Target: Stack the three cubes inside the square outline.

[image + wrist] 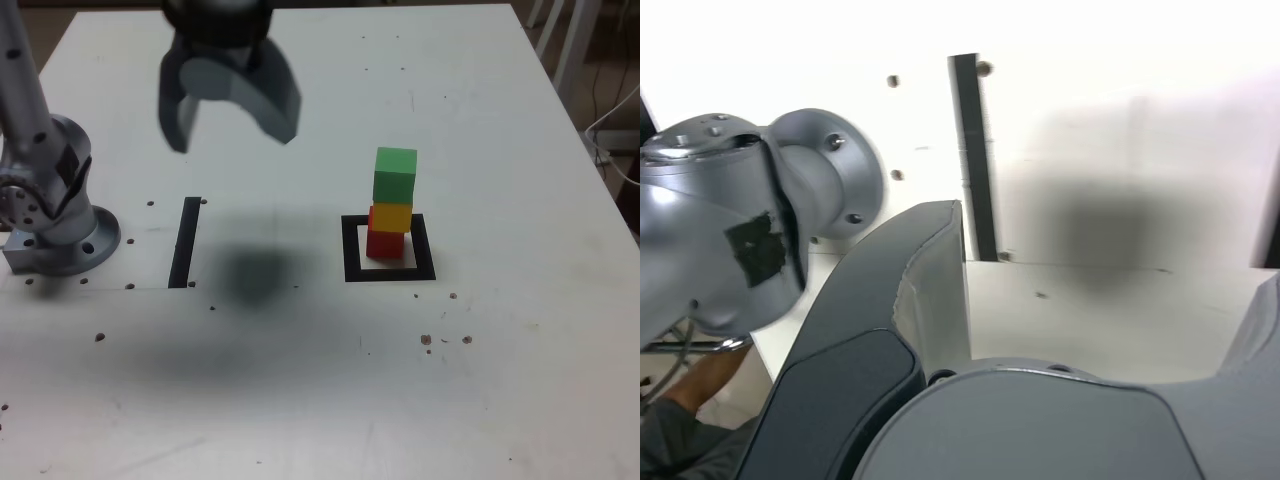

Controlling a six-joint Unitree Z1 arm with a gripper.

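- At the exterior view's left, the arm's grey base [55,225] stands bolted on the white worktop [500,380].
- Just to its right lies a narrow black strip [185,243], also visible in the wrist view [973,160].
- Above the strip hangs the tool [232,125], raised well off the worktop, its two jaws spread wide with nothing between them; its dark shadow [255,275] falls beside the strip.
- Further right is the square outline [388,272], a thick black frame.
- Inside it sits the red cube [385,243], the yellow cube [392,216] on it, the green cube [395,175] on top, set slightly askew.
- The stack is well apart from the tool.
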